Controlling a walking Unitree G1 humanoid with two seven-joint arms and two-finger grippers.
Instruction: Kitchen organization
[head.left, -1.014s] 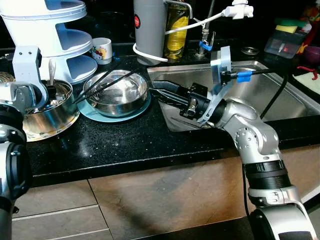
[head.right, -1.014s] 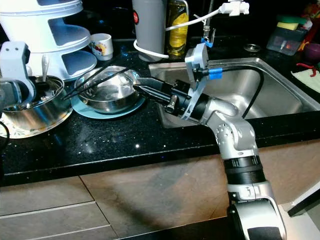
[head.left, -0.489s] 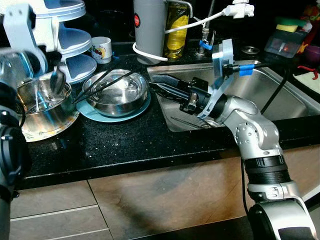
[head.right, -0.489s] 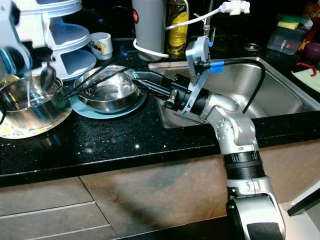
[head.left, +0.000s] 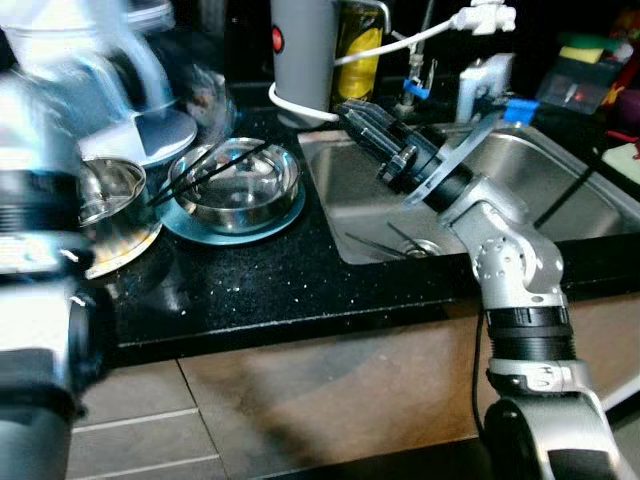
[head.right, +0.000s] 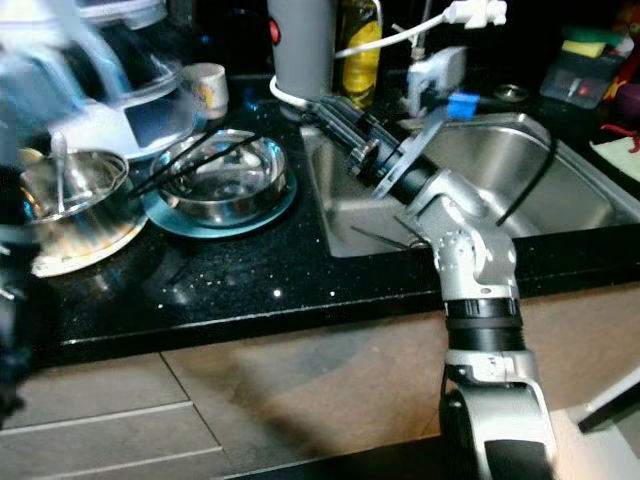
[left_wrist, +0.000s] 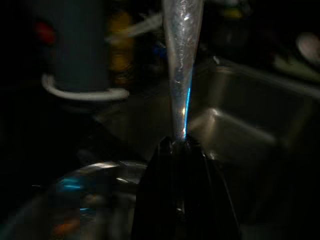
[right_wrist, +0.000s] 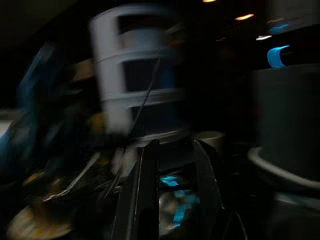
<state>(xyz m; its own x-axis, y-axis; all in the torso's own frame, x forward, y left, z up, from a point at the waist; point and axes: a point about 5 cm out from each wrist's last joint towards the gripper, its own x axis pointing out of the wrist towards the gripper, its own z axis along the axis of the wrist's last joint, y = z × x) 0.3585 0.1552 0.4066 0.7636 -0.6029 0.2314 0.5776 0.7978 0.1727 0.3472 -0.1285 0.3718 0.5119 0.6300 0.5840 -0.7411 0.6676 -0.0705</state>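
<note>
Since the earlier frames the right gripper (head.left: 352, 112) has swung up from the sink's (head.left: 560, 170) near-left corner toward the top centre, and the left arm has blurred upward at the frame's left. In the left wrist view the left gripper's (left_wrist: 181, 145) jaws pinch a spoon (left_wrist: 182, 60) by its handle, probably carrying it sinkward. The right jaws are spread. Bowl (head.left: 235, 182) and chopsticks (head.left: 205, 172) sit centre-left on the surface (head.left: 260, 280).

Home kitchen: steel sink (head.left: 560, 190), black counter (head.left: 260, 280), bowls (head.left: 235, 185).
</note>
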